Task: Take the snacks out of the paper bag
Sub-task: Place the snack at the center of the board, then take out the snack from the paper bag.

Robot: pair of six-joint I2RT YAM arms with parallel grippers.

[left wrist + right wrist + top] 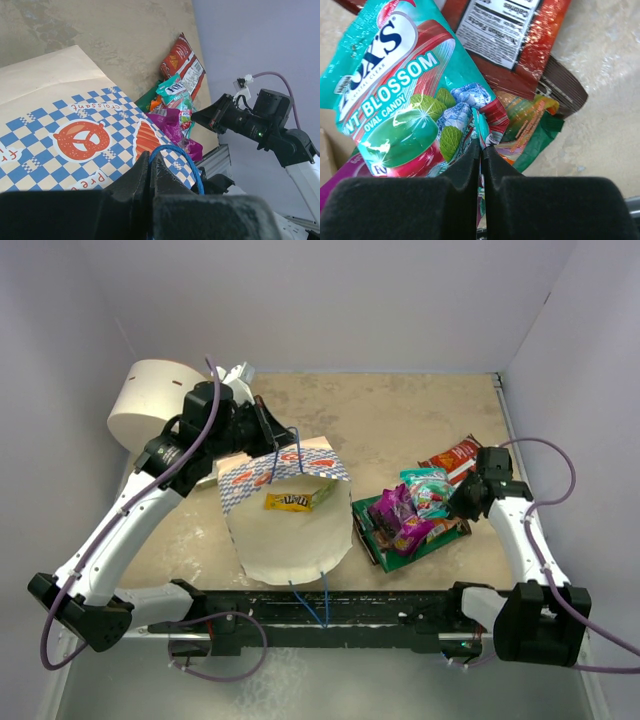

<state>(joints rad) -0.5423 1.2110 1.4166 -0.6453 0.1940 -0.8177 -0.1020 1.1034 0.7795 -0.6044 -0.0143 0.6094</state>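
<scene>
The paper bag [290, 535] lies at the table's middle with its white mouth open toward the near edge. A yellow snack packet [298, 501] lies inside it. My left gripper [272, 438] is shut on the bag's blue cord handle [192, 162] and holds the upper side up; the left wrist view shows the gripper [151, 162] over the checkered band [80, 137]. Right of the bag lies a pile of snacks: magenta [405, 522], green [372, 530], red-orange [453, 455]. My right gripper [457, 502] is shut on the edge of the light teal packet [400, 95], fingertips [470, 155] pinching it.
A big white cylinder [150, 405] stands at the back left, behind my left arm. Walls close in the table at the back and on both sides. In the right wrist view a red-orange packet [520, 45] and an orange-green one [535, 125] lie under the teal packet.
</scene>
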